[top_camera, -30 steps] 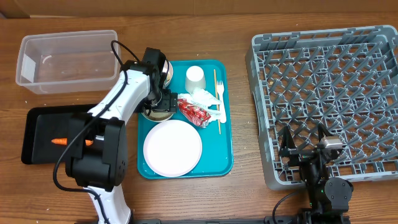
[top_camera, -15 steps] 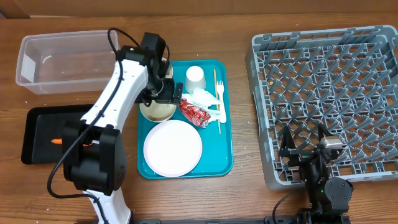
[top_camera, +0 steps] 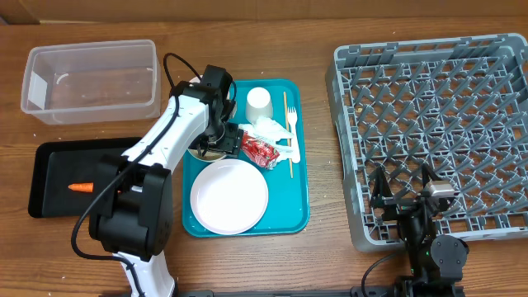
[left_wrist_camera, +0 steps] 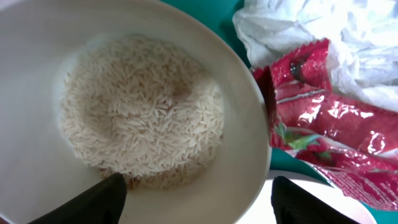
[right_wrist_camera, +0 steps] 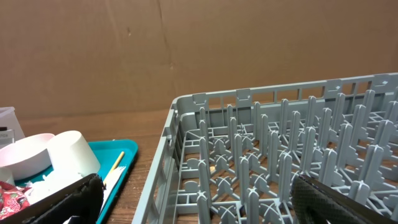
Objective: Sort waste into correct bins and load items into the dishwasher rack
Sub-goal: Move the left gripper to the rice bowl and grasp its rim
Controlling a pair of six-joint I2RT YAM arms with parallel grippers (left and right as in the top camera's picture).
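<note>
1. Left end effector (left_wrist_camera: 199, 202): the fingers are apart and straddle the near rim of the white bowl (left_wrist_camera: 252, 130). One finger (left_wrist_camera: 93, 200) sits inside the bowl, the other outside, toward the red snack wrapper (left_wrist_camera: 323, 124). The fingers are not clamped on the rim.
2. The bowl holds uncooked rice (left_wrist_camera: 140, 112) and stands at the upper left of the teal tray (top_camera: 289, 206).
3. Just beside the bowl lies the red snack wrapper, with a crumpled white napkin (left_wrist_camera: 323, 37) against it.
4. Also on the tray: a white paper cup (top_camera: 258, 103) at the top, a white plastic fork (top_camera: 292, 124), a wooden stick (top_camera: 289, 157) along the right side, and a white plate (top_camera: 228, 196) at the front.
5. Left of the tray on the worktop (top_camera: 330, 264): a clear plastic bin (top_camera: 33, 82), and nearer the front a black bin (top_camera: 49, 165) containing one orange carrot piece (top_camera: 78, 187).
6. Right end effector (right_wrist_camera: 199, 202): fingers apart, holding nothing, positioned at the front edge of the grey dishwasher rack (top_camera: 429, 124). No dishes are visible in the rack.
</note>
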